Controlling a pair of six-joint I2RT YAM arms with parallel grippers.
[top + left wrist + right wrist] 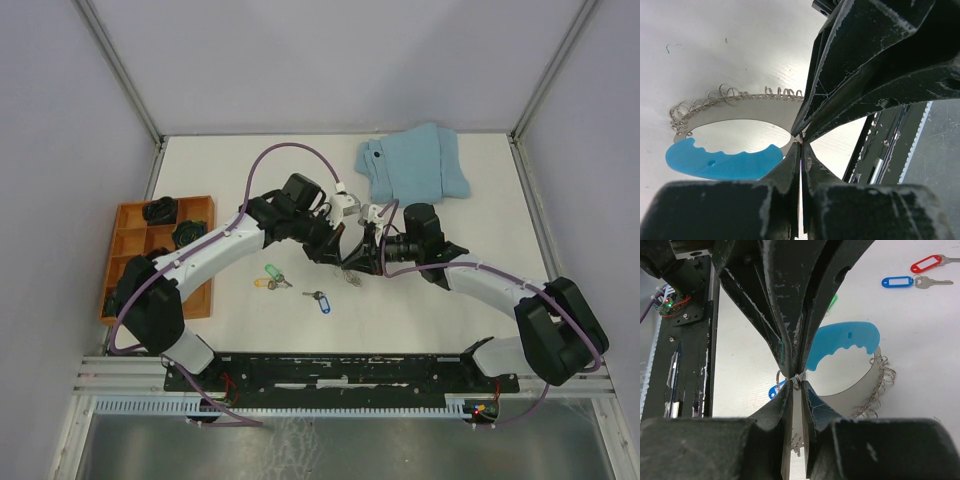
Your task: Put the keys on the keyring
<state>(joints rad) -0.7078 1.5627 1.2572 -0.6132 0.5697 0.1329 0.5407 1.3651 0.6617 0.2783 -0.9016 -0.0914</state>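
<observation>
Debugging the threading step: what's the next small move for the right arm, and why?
Probably nudge the right pincer toward the keyring so the small split ring it pinches starts onto the band. The left pincer is shut on that band's thin metal end, and both tips sit close together.

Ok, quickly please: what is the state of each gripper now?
Left gripper: closed, pinching the metal band of the keyring.
Right gripper: closed on the small ring of a key; its tag colour cannot be told.
</observation>
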